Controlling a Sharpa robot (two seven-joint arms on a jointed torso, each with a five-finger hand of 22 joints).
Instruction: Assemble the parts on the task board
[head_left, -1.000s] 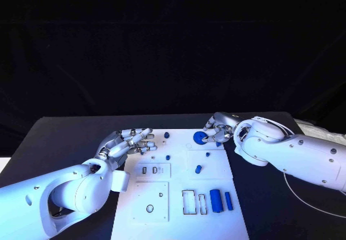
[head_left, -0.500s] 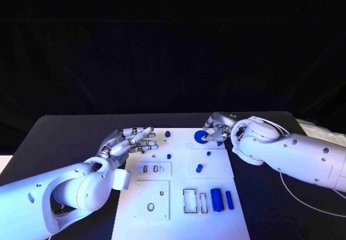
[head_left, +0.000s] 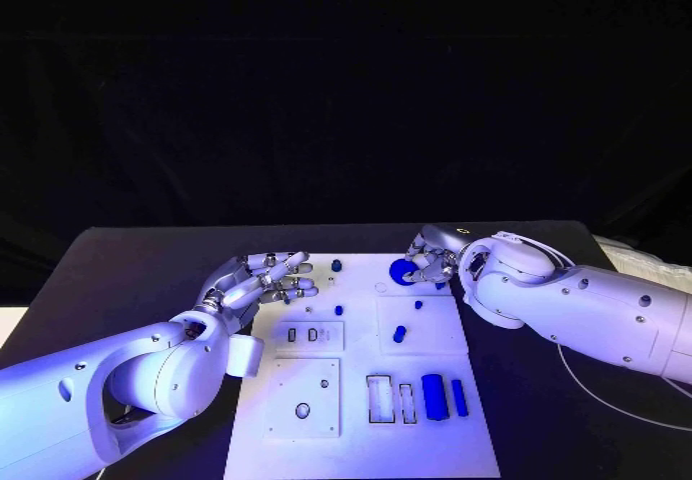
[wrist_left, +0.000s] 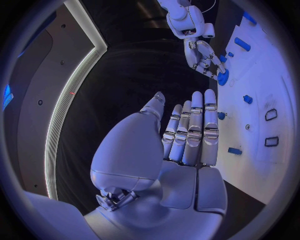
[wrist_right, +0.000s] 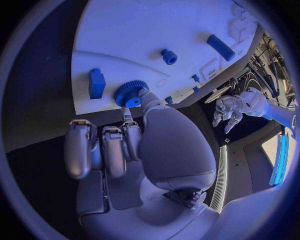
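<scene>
Now right hand (head_left: 430, 262) pinches round ridged blue gear (wrist_right: 130, 93) over white task board (head_left: 361, 440)

The white flat task board (head_left: 361, 400) lies mid-table on the black table (head_left: 130, 270). The blue round toothed gear (head_left: 402, 277) sits at its far edge, two blue long bars (head_left: 444, 396) near its right front.

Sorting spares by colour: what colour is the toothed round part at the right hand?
Blue; the gear shows best in the right wrist view, at the right hand's fingertips.
</scene>
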